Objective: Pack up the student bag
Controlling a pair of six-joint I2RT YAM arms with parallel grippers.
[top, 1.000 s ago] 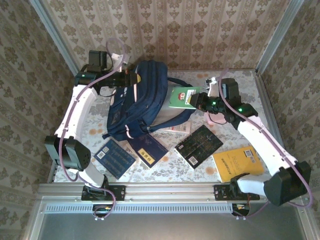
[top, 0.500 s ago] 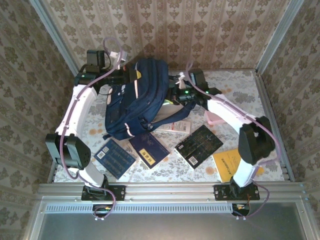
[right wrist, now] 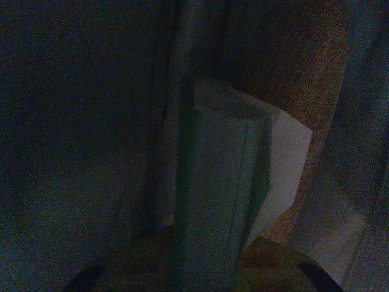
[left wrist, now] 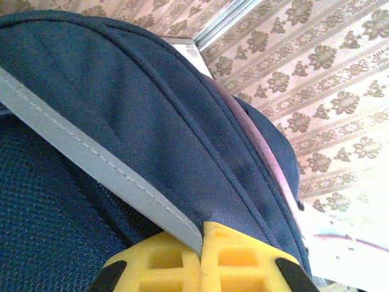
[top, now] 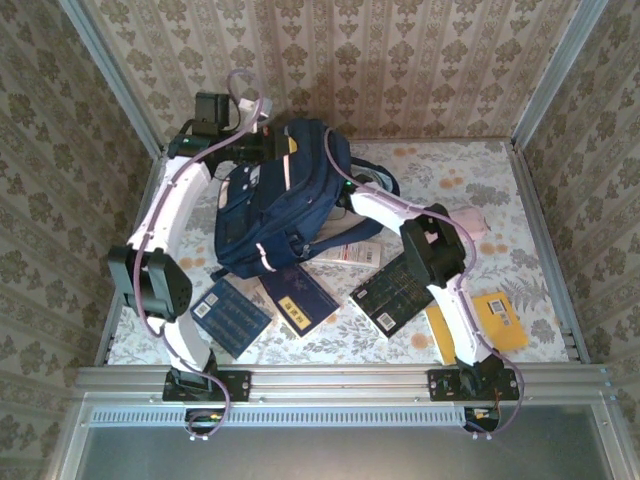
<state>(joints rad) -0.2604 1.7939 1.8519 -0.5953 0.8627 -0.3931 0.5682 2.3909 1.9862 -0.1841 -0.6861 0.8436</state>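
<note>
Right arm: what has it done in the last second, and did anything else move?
The right arm swung left from beside the bag and carried the green book into its opening; its jaws stay shut on the book inside. The left arm shifted slightly right, jaws still pinching the bag's top edge. The black book, yellow book and blue book stayed put.

The left claw (top: 266, 152) grips the top of the student bag (top: 268, 212) while the right arm (top: 385, 206) reaches into it.
</note>
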